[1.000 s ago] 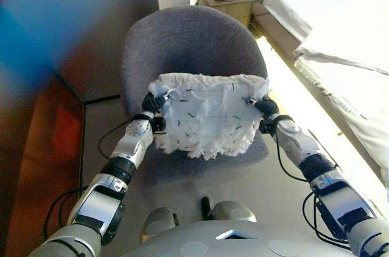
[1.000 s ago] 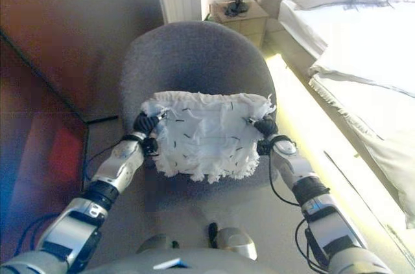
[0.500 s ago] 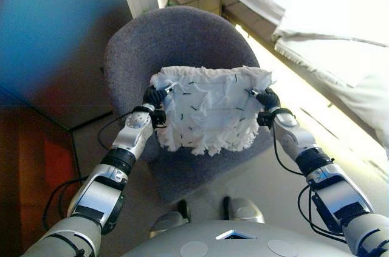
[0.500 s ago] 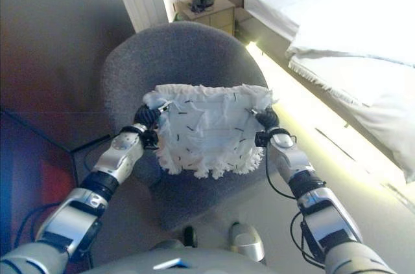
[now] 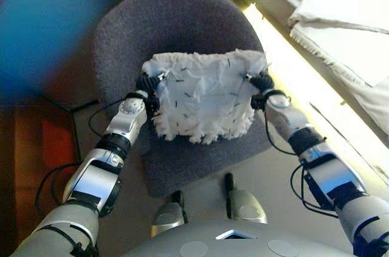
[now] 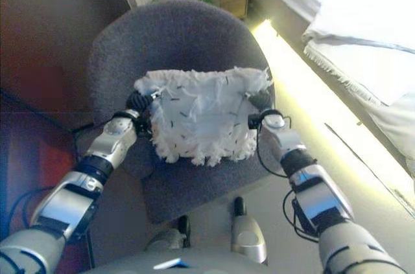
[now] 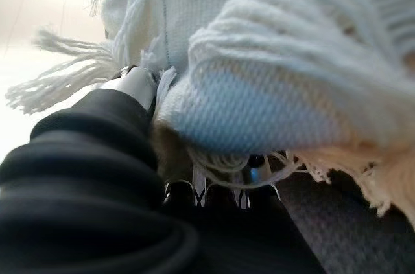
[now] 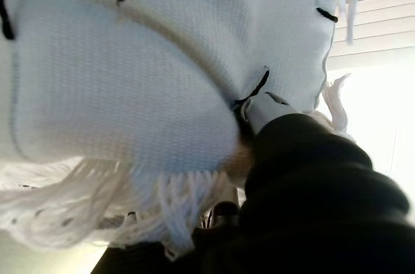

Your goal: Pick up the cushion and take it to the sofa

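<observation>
Silver fingers (image 7: 133,86) of the left hand (image 5: 146,84) and those of the right hand (image 5: 261,82) stay curled into the two side edges of the white fringed cushion (image 5: 200,96), pinching its knitted cover, so the cushion hangs between the hands above the seat of the grey chair (image 5: 176,26) and seems not to rest on it. Compared with a second ago the grasp is the same but the whole view has shifted, the chair now higher and nearer and the bed (image 5: 352,32) moved toward the top edge, which suggests that the robot itself is turning or stepping. I judge that the pick-up is done and the carrying has begun; the grey chair is the sofa meant.
</observation>
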`<state>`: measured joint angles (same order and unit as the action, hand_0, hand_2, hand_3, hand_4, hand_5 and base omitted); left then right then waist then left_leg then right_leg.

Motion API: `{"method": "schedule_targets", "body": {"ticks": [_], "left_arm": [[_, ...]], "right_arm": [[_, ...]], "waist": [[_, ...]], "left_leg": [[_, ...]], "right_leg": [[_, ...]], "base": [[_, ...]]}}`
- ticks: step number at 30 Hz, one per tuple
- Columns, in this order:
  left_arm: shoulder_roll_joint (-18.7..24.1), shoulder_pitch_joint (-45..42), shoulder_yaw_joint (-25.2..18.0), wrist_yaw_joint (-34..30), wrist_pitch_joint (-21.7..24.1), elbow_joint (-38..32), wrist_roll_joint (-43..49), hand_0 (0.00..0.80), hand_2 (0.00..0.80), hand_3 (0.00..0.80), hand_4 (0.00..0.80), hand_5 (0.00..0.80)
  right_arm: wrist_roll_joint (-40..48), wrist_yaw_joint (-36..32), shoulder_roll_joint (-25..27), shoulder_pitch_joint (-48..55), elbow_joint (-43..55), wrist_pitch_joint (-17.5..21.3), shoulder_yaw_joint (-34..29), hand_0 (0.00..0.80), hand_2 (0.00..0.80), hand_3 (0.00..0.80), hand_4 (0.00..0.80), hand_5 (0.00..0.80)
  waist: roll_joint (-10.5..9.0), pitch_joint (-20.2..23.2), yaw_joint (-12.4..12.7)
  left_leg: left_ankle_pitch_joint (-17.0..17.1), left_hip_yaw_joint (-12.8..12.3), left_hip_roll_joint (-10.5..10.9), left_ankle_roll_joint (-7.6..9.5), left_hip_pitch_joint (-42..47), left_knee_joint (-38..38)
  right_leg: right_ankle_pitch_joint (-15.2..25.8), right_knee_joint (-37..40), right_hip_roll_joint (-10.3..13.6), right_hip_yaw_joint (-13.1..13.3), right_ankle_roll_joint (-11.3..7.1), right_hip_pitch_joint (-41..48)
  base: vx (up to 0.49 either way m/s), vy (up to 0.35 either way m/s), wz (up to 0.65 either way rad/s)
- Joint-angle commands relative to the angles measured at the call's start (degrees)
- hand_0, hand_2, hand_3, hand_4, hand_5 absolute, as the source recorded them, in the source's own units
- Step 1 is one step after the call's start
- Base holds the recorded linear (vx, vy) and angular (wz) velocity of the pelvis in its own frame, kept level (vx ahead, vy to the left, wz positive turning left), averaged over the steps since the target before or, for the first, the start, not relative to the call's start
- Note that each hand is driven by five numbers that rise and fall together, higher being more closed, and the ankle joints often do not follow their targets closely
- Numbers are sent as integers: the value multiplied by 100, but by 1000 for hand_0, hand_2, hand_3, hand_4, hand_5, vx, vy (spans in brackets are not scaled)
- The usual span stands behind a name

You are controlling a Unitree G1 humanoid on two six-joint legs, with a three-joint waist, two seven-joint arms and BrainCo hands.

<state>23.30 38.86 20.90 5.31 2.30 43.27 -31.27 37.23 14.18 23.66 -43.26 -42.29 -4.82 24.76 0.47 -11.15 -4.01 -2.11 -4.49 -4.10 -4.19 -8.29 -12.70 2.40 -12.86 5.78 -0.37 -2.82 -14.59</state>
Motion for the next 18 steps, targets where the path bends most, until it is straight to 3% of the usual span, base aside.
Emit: {"method": "schedule_targets", "body": {"ticks": [1, 7, 15, 18], "left_arm": [[251, 741, -221, 112, 719, -44, -276, 800, 800, 800, 800, 800], [233, 1350, -118, 245, 503, 233, -326, 800, 800, 800, 800, 800], [259, 2328, -33, 280, 391, 1127, -479, 800, 800, 800, 800, 800], [283, 2403, 28, 151, 344, 1361, -684, 800, 800, 800, 800, 800]], "right_arm": [[166, -138, -242, -864, 73, 682, -35, 800, 800, 800, 800, 800], [268, -478, -237, -1271, -540, 630, -67, 800, 800, 800, 800, 800], [219, -568, -424, -2156, -1653, 765, 9, 800, 800, 800, 800, 800], [214, -526, -369, -2391, -1834, 633, 39, 800, 800, 800, 800, 800]], "waist": [[-340, 2, 96], [-357, -247, 204], [-328, -474, 303], [-279, -490, 314]], "left_leg": [[-920, 59, 283, 422, -498, -1595], [-1345, 233, 244, 451, -979, -2428], [-1274, 409, 285, 311, -1282, -2516], [-1264, 444, 298, 275, -1291, -2518]], "right_leg": [[84, -837, 552, 342, -227, -342], [-367, -1653, 591, 255, -199, -673], [-463, -1806, 536, 268, -219, -922], [-539, -1845, 514, 286, -189, -897]], "base": [[9, -19, 15], [12, -35, 19], [3, -31, 7], [69, -8, 6]]}}
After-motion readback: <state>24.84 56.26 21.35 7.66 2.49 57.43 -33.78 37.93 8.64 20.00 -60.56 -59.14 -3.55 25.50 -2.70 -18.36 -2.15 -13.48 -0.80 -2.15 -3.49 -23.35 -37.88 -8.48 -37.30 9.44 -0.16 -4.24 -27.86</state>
